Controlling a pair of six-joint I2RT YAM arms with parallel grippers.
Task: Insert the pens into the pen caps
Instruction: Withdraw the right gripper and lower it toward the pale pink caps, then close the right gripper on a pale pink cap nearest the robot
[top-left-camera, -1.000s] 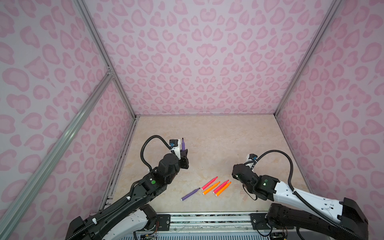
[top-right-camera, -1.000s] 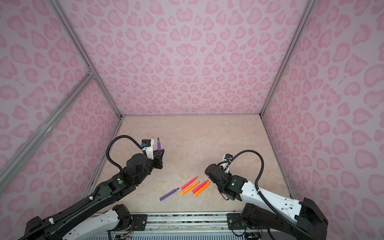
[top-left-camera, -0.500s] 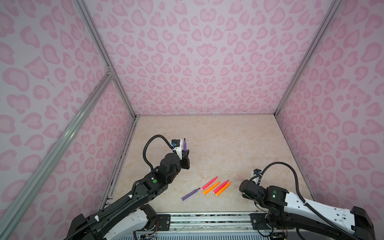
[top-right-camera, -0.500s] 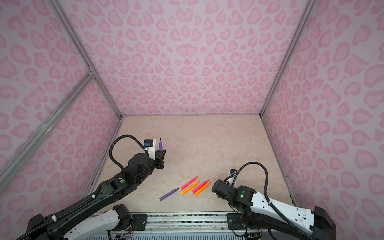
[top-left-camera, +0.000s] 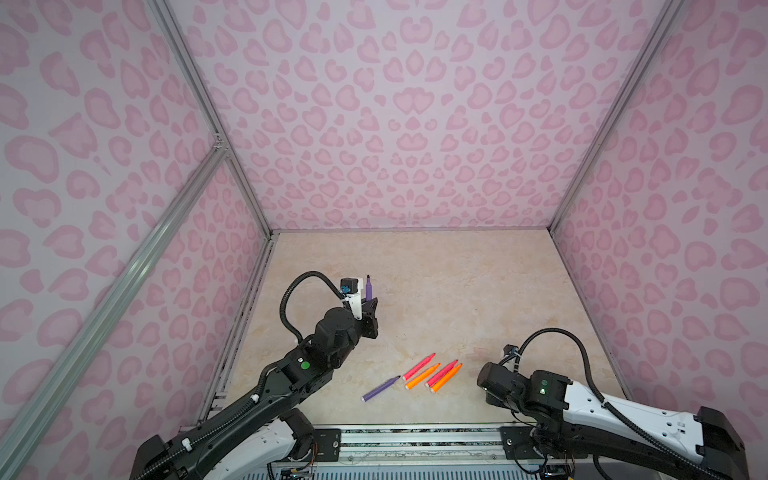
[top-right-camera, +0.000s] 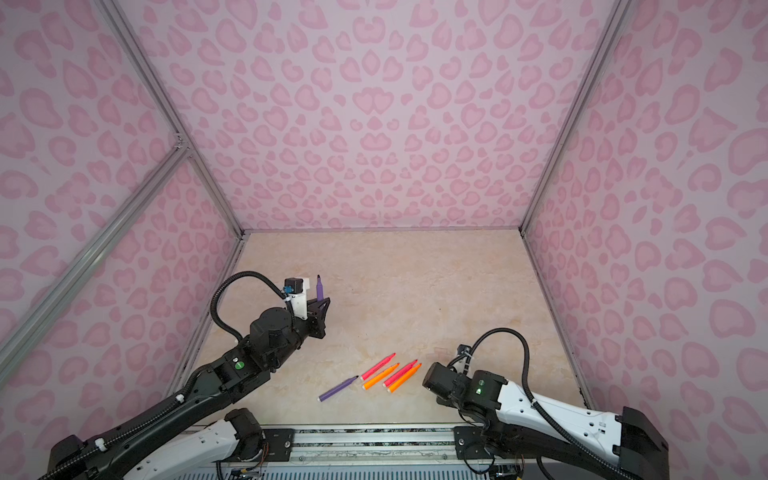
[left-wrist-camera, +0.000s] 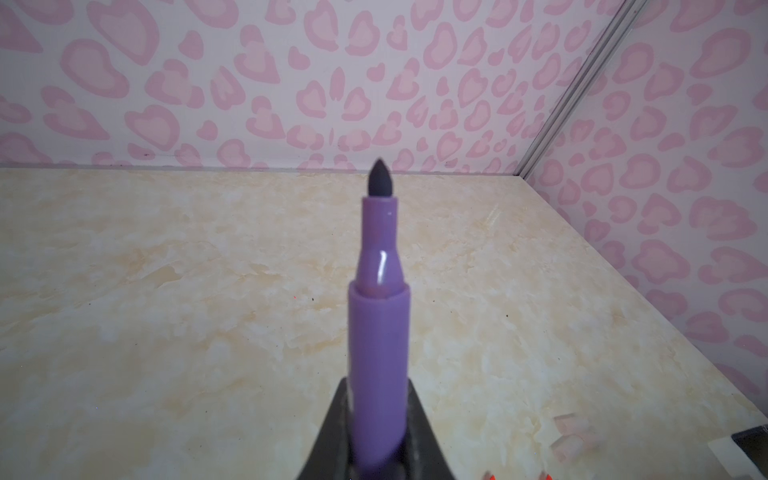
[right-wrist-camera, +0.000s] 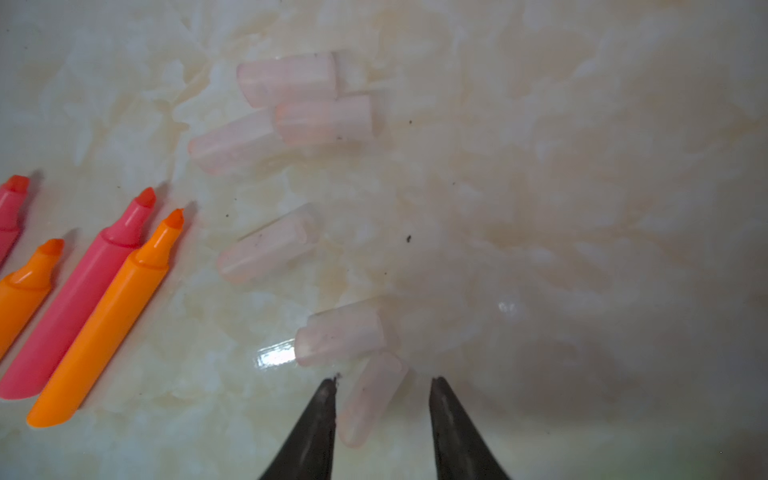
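Observation:
My left gripper (top-left-camera: 371, 306) is shut on a purple pen (top-left-camera: 368, 288), held upright with its dark tip up above the table's left side; the left wrist view shows that purple pen (left-wrist-camera: 377, 332) rising from the shut jaws. Another purple pen (top-left-camera: 380, 388), two pink-red pens (top-left-camera: 419, 365) and two orange pens (top-left-camera: 422, 376) lie near the front. Several clear pen caps (right-wrist-camera: 266, 245) lie right of them. My right gripper (right-wrist-camera: 384, 379) hangs low and open, its fingers (right-wrist-camera: 328, 419) on either side of one pen cap (right-wrist-camera: 370, 399) that lies on the table.
The right arm's wrist (top-left-camera: 500, 380) hides its gripper in both top views. Pink patterned walls (top-left-camera: 395, 124) enclose the beige table (top-left-camera: 457, 291) on three sides. A metal rail (top-left-camera: 415, 436) runs along the front edge.
The right arm has drawn toward the front edge and dropped low over the caps, and its jaws have narrowed. The left gripper still holds the purple pen upright, almost unmoved.

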